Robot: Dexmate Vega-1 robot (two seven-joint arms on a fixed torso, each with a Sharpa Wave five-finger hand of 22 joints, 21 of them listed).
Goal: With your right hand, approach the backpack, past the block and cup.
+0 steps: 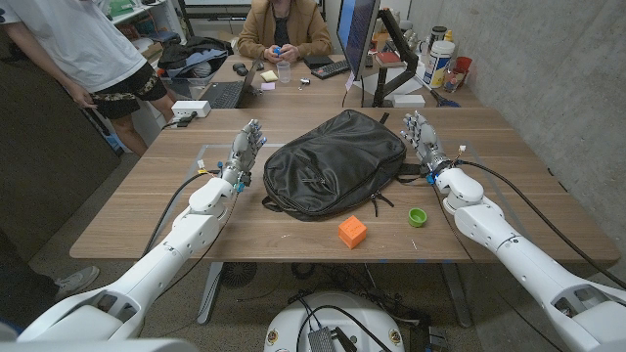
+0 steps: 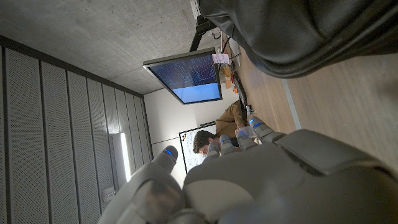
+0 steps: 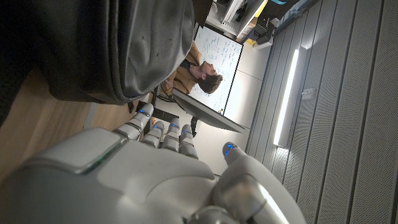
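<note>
A black backpack (image 1: 337,161) lies on the wooden table (image 1: 147,210), its dark fabric close up in the left wrist view (image 2: 311,31) and the right wrist view (image 3: 118,50). My right hand (image 1: 423,137) stands just beside its right edge, fingers apart and pointing away from me, holding nothing. An orange block (image 1: 352,231) and a small green cup (image 1: 418,217) sit near the table's front edge, nearer to me than that hand. My left hand (image 1: 246,149) stands open beside the backpack's left edge.
A monitor (image 1: 357,34), bottles (image 1: 440,59) and a laptop (image 1: 225,95) crowd the far side of the table. One person (image 1: 284,24) sits behind it; another (image 1: 88,49) stands at the far left. Cables (image 1: 509,186) trail along my right arm.
</note>
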